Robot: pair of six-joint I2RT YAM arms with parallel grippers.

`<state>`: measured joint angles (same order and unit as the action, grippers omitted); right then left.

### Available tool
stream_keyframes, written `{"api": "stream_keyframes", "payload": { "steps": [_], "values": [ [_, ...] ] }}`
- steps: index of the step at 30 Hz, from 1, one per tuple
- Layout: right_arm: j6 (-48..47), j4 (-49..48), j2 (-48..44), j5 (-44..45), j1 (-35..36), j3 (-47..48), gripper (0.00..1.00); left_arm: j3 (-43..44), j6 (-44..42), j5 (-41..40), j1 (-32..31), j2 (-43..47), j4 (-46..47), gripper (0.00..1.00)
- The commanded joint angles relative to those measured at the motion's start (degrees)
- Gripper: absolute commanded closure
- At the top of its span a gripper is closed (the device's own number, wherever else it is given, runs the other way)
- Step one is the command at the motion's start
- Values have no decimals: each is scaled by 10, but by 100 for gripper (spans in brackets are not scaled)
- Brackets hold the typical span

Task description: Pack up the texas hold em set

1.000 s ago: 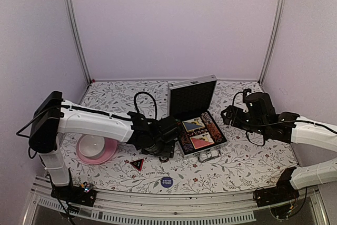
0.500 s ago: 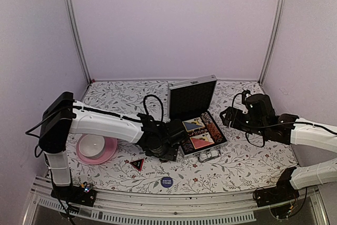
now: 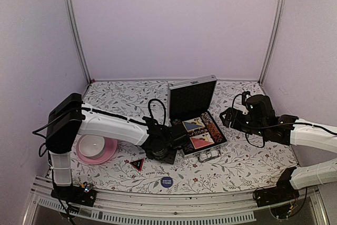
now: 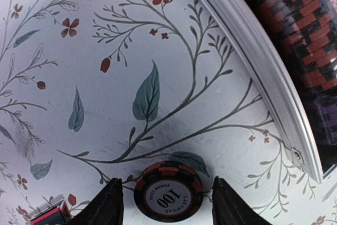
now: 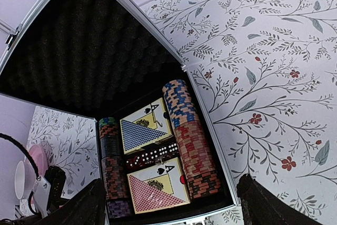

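Note:
The silver case (image 3: 222,140) lies open, its black-lined lid (image 3: 192,97) upright. Inside it, the right wrist view shows two card decks (image 5: 141,129) (image 5: 157,187), dice (image 5: 152,156) and rows of striped poker chips (image 5: 192,140). One loose chip (image 4: 167,196) marked 100 lies flat on the cloth just outside the case rim (image 4: 253,61). My left gripper (image 4: 166,189) straddles it, open, with a gap on each side; from above, the left gripper (image 3: 167,154) sits at the case's front-left corner. Right of the case my right gripper (image 3: 227,115) hangs open and empty. A red-black triangle (image 3: 137,164) and blue disc (image 3: 167,182) lie near the front edge.
A pink plate (image 3: 108,151) holding a white bowl (image 3: 93,145) stands at the left, under my left arm. The case's metal handle (image 3: 209,155) sticks out toward the front. White walls and metal posts enclose the floral-cloth table.
My left arm has reached further down, toward the case's front-left corner, and its jaws have narrowed around the loose chip. The right arm has hardly moved.

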<state>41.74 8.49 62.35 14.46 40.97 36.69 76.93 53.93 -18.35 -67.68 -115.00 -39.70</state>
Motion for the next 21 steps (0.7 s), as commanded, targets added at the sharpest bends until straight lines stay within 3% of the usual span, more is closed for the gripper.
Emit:
{"api": "stream_keyframes", "payload": {
  "steps": [1, 21],
  "values": [
    [8, -13, 0, -5, -5, -13, 12, 4, -8, 8, -8, -7, -5, 43],
    [21, -16, -8, -8, -10, -26, 13, -1, -14, 24, -11, -24, -6, 50]
  ]
}}
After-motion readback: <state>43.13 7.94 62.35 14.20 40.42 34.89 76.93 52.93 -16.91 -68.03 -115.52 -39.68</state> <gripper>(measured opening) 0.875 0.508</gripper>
